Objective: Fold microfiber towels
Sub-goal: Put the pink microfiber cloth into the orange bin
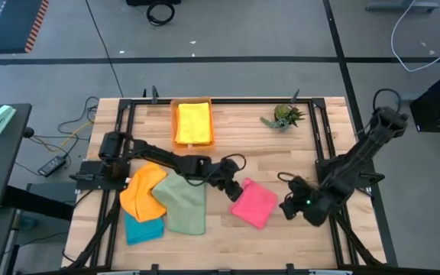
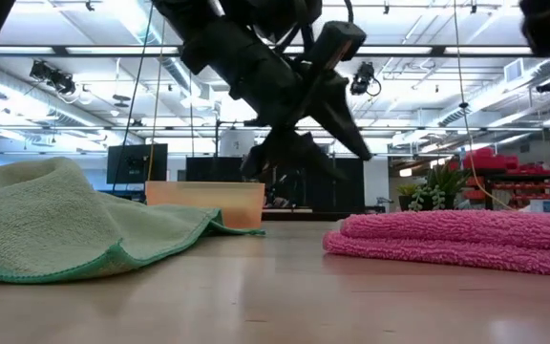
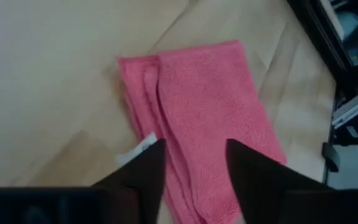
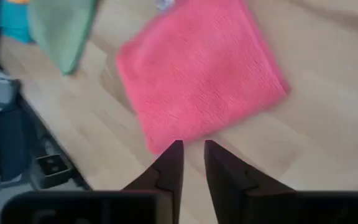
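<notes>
A pink microfiber towel (image 1: 253,203) lies folded flat on the wooden table (image 1: 281,153), right of centre; the low view shows its stacked layers (image 2: 456,239). My left gripper (image 1: 236,188) hovers over the towel's left end, its fingers open with the towel (image 3: 197,93) showing below them. My right gripper (image 1: 289,206) hangs just off the towel's right corner (image 4: 197,81), with a narrow gap between its fingers and nothing in it. Left of centre an orange towel (image 1: 143,191), a sage green towel (image 1: 183,203) and a teal towel (image 1: 143,228) lie loosely overlapped.
An orange tray (image 1: 176,122) at the far edge holds a folded yellow towel (image 1: 193,121). A small spiky green plant (image 1: 284,116) stands at the far right. Black frame rails (image 1: 321,130) run along the table's sides. Bare wood lies between the tray and the pink towel.
</notes>
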Controlling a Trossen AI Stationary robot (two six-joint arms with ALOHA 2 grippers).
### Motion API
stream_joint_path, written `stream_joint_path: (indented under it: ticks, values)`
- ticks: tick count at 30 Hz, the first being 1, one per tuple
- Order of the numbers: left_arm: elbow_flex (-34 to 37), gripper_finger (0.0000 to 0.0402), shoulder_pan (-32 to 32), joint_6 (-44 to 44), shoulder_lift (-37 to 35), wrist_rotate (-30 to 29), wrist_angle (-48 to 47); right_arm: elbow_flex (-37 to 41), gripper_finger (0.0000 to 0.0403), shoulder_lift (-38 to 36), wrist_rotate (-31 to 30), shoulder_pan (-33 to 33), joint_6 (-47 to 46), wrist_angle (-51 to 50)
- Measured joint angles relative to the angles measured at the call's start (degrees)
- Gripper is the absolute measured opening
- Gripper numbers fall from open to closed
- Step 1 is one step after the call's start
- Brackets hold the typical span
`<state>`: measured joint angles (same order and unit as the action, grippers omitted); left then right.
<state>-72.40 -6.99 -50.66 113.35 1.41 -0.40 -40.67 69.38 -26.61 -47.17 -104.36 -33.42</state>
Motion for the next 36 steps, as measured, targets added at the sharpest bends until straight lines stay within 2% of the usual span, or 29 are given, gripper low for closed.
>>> stream_joint_path:
  ticks: [2, 5, 9, 12, 18, 27, 36]
  values:
    - [0.05, 0.0212, -0.66, -1.18, 0.77, -0.60, 0.24, 1.19, 0.0087, 1.53, -0.02, -1.32, -3.82, 0.98]
    - [0.02, 0.0257, -1.18, -3.00, 2.60, -0.76, 1.27, 6.19, 0.0113, 2.20, -0.76, -2.75, -7.97, 9.39]
    - [0.07, 0.0302, -1.18, -2.93, 4.93, -2.78, 1.20, 14.67, 0.0151, 2.30, -9.13, -5.29, -13.18, 21.93]
    - [0.07, 0.0321, -0.88, -3.05, 5.51, -2.96, 1.29, 17.46, 0.0180, 2.28, -13.33, -6.38, -17.60, 24.04]
    - [0.02, 0.0319, -1.09, -3.18, 5.60, -5.81, 1.24, 17.95, 0.0213, 4.10, -10.41, -6.37, -20.04, 24.05]
    - [-0.24, 0.0293, -1.86, -6.42, 8.59, -7.15, 4.33, 17.97, 0.0216, 10.83, -8.81, -2.92, -19.97, 29.24]
    - [-0.13, 0.0290, -2.14, -8.07, 9.28, -4.83, 7.38, 17.58, 0.0216, 14.36, -8.73, -0.05, -19.56, 32.39]
